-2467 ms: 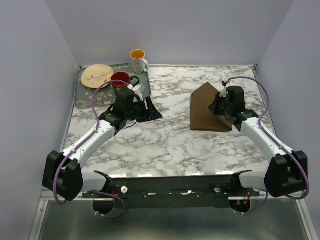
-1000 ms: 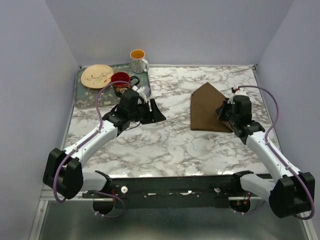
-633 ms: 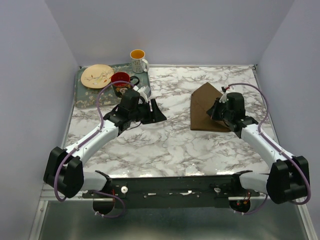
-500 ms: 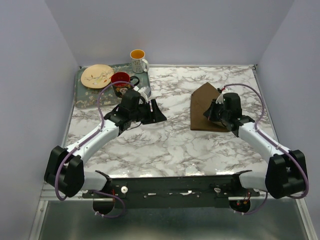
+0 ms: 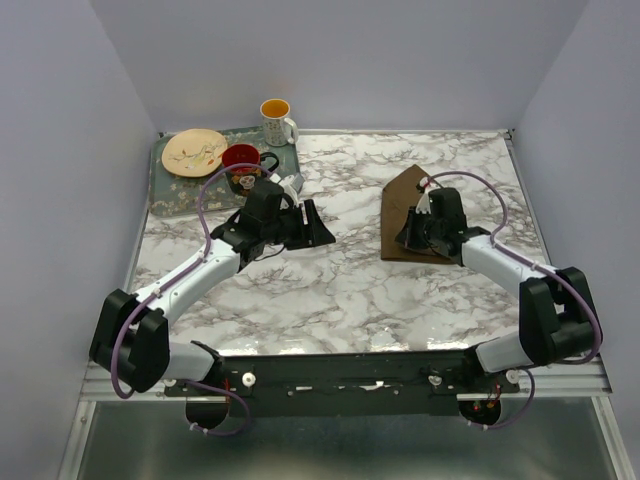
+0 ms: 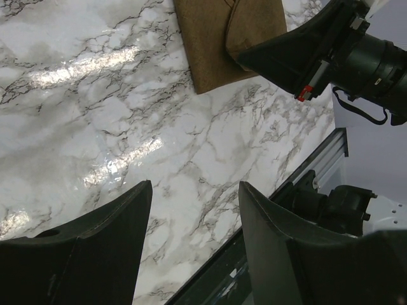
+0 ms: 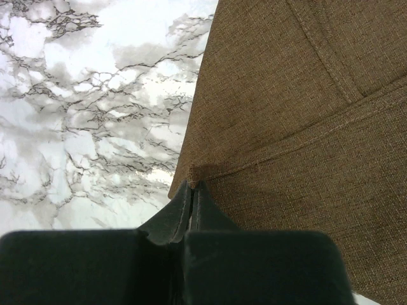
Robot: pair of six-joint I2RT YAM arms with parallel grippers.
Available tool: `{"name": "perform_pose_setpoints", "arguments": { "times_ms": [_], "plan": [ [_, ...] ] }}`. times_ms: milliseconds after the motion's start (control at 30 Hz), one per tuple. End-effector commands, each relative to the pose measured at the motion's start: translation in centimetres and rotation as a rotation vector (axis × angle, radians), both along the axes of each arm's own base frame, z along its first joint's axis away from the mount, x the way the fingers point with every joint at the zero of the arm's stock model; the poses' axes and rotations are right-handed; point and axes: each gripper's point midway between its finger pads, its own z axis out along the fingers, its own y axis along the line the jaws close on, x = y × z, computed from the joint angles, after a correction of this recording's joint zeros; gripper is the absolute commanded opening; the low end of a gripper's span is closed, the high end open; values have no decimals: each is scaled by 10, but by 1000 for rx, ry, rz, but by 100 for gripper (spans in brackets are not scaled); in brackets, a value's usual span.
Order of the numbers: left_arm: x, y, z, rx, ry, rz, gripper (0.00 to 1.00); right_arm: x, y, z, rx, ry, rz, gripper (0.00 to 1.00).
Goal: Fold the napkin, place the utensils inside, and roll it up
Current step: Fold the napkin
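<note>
A tray [image 5: 168,203] with a plate [image 5: 194,152] sits at the far left of the tabletop [image 5: 330,290]. The left gripper [image 5: 312,228] hangs over bare marble. Its jaws are wide and hold nothing. To the right lies the napkin [image 5: 397,222], folded, with a point at the back. The right gripper [image 5: 408,238] is low at the napkin's left edge. Its jaws are pressed shut and seem to pinch the cloth. I cannot spot the spoon. If the thin cloth slips out, the fold could flop open. A hard pull could drag the whole napkin.
</note>
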Motion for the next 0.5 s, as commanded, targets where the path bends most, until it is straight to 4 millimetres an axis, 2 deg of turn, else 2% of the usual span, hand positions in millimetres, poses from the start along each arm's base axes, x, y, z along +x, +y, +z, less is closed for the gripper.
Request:
{"name": "perform_pose_setpoints", "arguments": {
  "times_ms": [0,133,267,467],
  "plan": [
    [3,-7,10,-23,-28,-16,66,15,7,11,-10,-49,2,1],
    [4,-8,10,-23,-27,-17,66,19,13,10,-9,-49,14,1],
    [3,-8,8,-20,-24,-17,66,13,26,1,-1,-16,40,2],
    [3,-10,7,-21,-23,-27,66,0,25,-16,-7,34,44,3]
  ]
}}
